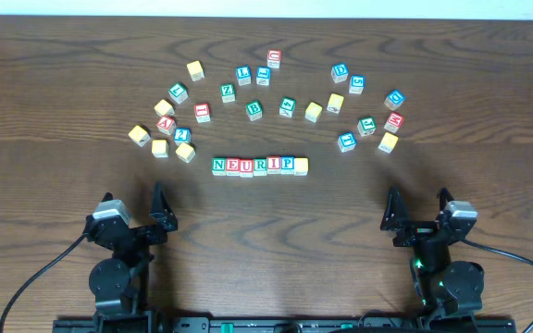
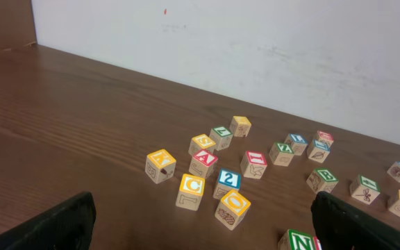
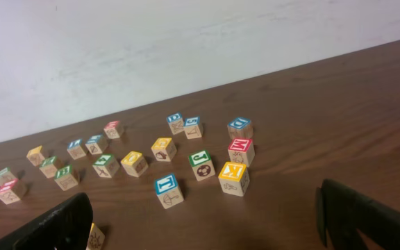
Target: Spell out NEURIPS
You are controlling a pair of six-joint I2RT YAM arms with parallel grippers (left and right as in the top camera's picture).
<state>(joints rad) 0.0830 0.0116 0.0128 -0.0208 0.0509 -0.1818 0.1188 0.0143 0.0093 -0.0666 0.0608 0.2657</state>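
Left pincer (image 1: 134, 200) and right pincer (image 1: 418, 200) gape released before block row (image 1: 259, 166) reading NEURIP.

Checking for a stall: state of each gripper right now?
Left gripper: open, holding nothing.
Right gripper: open, holding nothing.

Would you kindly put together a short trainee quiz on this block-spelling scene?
1. True or false: the left pincer holds a block.
2. How many blocks form the lettered row? A five, B seven, C nine.
3. Fill in: the row's rightmost block has a ____ top.
Key: 1 false; 2 B; 3 yellow.
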